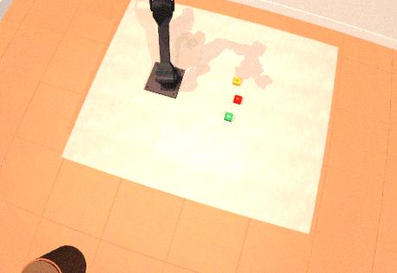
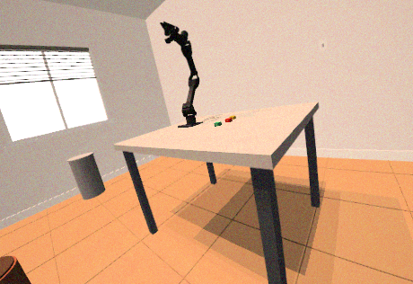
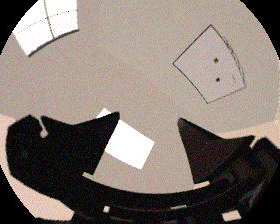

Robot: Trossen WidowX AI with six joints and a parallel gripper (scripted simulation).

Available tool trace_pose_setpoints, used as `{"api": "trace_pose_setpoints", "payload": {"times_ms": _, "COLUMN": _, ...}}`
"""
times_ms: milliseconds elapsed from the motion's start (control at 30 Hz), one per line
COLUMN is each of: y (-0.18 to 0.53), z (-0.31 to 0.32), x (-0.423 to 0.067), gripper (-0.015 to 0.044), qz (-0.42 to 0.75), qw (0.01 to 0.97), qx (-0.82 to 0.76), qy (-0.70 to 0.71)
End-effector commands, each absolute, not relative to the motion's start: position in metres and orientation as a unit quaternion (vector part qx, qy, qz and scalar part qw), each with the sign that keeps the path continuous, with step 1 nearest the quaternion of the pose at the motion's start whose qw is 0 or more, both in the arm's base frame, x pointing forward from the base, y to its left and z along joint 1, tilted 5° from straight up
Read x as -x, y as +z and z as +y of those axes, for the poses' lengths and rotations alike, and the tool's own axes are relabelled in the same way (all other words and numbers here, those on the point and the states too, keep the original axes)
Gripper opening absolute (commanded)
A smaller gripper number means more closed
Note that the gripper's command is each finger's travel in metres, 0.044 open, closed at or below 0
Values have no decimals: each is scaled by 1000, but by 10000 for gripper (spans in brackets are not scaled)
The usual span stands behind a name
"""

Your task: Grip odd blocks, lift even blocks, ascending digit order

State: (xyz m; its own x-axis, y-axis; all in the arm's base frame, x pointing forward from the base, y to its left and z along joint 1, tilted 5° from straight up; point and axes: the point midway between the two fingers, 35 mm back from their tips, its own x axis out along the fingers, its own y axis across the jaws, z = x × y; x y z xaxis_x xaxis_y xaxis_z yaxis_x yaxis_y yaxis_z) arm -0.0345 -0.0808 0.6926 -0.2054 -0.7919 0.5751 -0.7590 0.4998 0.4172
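Three blocks (image 1: 236, 99) lie far below the raised end effector (image 2: 167, 31).

Three small cube-shaped blocks lie on the pale square tabletop (image 1: 267, 181): one yellow block (image 1: 236, 80) at the far end of the row, one red block (image 1: 237, 99) in the middle, and one green block (image 1: 229, 117) nearest. There is one of each colour. The digits printed on them are too small to read. One dark six-joint arm (image 1: 164, 39) stands on one dark square base plate (image 1: 149, 87). The table has four dark legs (image 2: 268, 225). On the orange tiled floor stands one grey cylinder (image 2: 86, 175), and one dark brown cylinder (image 1: 56, 260) sits at the near left. One window (image 2: 49, 90) is in the left wall.
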Motion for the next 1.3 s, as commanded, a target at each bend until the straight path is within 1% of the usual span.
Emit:
{"api": "trace_pose_setpoints", "payload": {"times_ms": 0, "y": 691, "z": -85, "x": 33, "gripper": 400, "qz": -773, "qw": 386, "qx": -502, "qy": -31}}
{"api": "trace_pose_setpoints", "payload": {"times_ms": 33, "y": 685, "z": -99, "x": 29, "gripper": 400, "qz": -764, "qw": 392, "qx": -509, "qy": -61}}
{"api": "trace_pose_setpoints", "payload": {"times_ms": 100, "y": 661, "z": -146, "x": 11, "gripper": 400, "qz": -717, "qw": 419, "qx": -531, "qy": -168}}
{"api": "trace_pose_setpoints", "payload": {"times_ms": 200, "y": 636, "z": -183, "x": -10, "gripper": 400, "qz": -660, "qw": 448, "qx": -547, "qy": -255}}
{"api": "trace_pose_setpoints", "payload": {"times_ms": 300, "y": 601, "z": -222, "x": -40, "gripper": 400, "qz": -569, "qw": 490, "qx": -559, "qy": -351}}
{"api": "trace_pose_setpoints", "payload": {"times_ms": 467, "y": 518, "z": -273, "x": -109, "gripper": 400, "qz": -337, "qw": 587, "qx": -553, "qy": -486}}
{"api": "trace_pose_setpoints", "payload": {"times_ms": 633, "y": 436, "z": -285, "x": -172, "gripper": 400, "qz": -91, "qw": 673, "qx": -508, "qy": -530}}
{"api": "trace_pose_setpoints", "payload": {"times_ms": 800, "y": 356, "z": -270, "x": -224, "gripper": 400, "qz": 150, "qw": 738, "qx": -430, "qy": -498}}
{"api": "trace_pose_setpoints", "payload": {"times_ms": 933, "y": 292, "z": -241, "x": -256, "gripper": 400, "qz": 338, "qw": 770, "qx": -345, "qy": -417}}
{"api": "trace_pose_setpoints", "payload": {"times_ms": 1133, "y": 205, "z": -178, "x": -277, "gripper": 400, "qz": 575, "qw": 765, "qx": -195, "qy": -216}}
{"api": "trace_pose_setpoints", "payload": {"times_ms": 1267, "y": 162, "z": -136, "x": -273, "gripper": 400, "qz": 677, "qw": 726, "qx": -104, "qy": -60}}
